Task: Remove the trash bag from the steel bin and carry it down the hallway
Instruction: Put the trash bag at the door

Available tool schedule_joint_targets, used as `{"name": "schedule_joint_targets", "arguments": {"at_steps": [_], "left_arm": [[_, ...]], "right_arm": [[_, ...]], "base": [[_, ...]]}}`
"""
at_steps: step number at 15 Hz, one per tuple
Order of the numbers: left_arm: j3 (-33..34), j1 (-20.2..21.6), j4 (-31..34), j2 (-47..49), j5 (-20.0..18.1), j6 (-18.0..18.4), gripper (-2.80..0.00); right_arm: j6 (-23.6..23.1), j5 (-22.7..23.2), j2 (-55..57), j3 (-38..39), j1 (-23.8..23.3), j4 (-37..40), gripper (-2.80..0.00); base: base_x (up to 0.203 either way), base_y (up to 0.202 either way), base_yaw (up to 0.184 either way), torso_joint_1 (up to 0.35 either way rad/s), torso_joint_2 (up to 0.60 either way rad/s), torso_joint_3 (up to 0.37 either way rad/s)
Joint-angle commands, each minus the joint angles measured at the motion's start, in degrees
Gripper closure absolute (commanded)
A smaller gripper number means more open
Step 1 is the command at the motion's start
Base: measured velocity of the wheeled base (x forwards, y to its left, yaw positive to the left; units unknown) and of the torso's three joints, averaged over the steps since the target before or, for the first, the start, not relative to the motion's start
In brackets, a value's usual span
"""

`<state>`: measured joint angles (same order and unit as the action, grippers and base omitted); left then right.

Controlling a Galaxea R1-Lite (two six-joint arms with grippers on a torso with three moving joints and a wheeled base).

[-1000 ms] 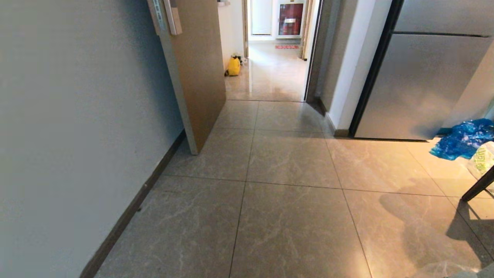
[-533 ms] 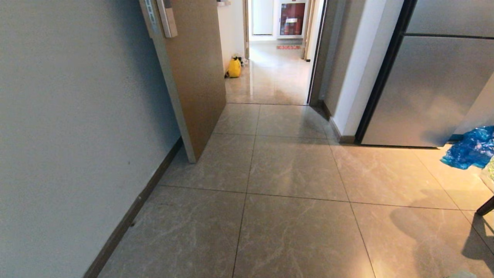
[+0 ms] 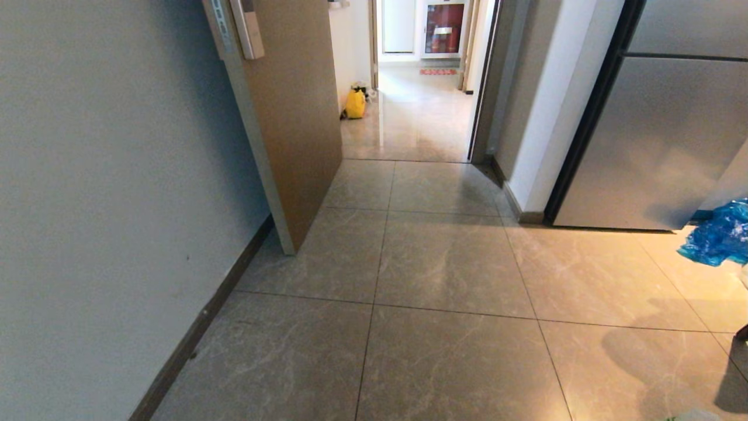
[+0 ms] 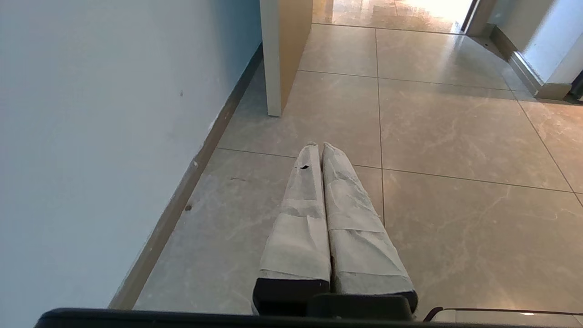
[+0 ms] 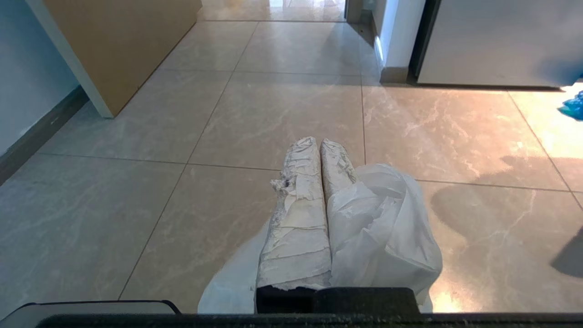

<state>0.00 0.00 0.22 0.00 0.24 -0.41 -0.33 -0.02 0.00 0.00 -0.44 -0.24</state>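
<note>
The trash bag [image 5: 387, 223], thin crinkly white plastic, bunches over the right side of my right gripper [image 5: 320, 142], whose tape-wrapped fingers are shut on it; it hangs just above the tiles. My left gripper [image 4: 319, 146] is shut with nothing in it, held over the floor near the left wall. Neither arm shows in the head view. The hallway [image 3: 409, 117] with glossy tiles lies ahead through the doorway. The steel bin is out of view.
An open brown door [image 3: 292, 117] juts from the grey left wall [image 3: 87, 204]. A steel-fronted cabinet [image 3: 660, 134] and a white pillar [image 3: 543, 117] stand on the right, with crumpled blue plastic [image 3: 719, 237] beside them. A yellow bag [image 3: 354, 103] sits in the hallway.
The whole head view has shifted: the doorway has come nearer and the blue plastic slid toward the right edge, so the camera has moved. A white bag and a dark leg have all but left the view.
</note>
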Motion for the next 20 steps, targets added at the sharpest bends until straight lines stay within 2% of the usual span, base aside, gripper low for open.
{"name": "schedule_joint_targets", "arguments": {"at_steps": [1,20], "left_arm": [[0.00,0.00,0.04,0.00,0.02,-0.02,0.00],[0.00,0.00,0.04,0.00,0.02,-0.02,0.00]], "right_arm": [[-0.02,0.02,0.07,0.00,0.00,-0.08,0.00],[-0.02,0.02,0.09,0.00,0.00,-0.04,0.00]], "base": [[0.000,0.000,0.000,0.000,0.00,0.000],[0.000,0.000,0.000,0.000,0.00,0.000]]}}
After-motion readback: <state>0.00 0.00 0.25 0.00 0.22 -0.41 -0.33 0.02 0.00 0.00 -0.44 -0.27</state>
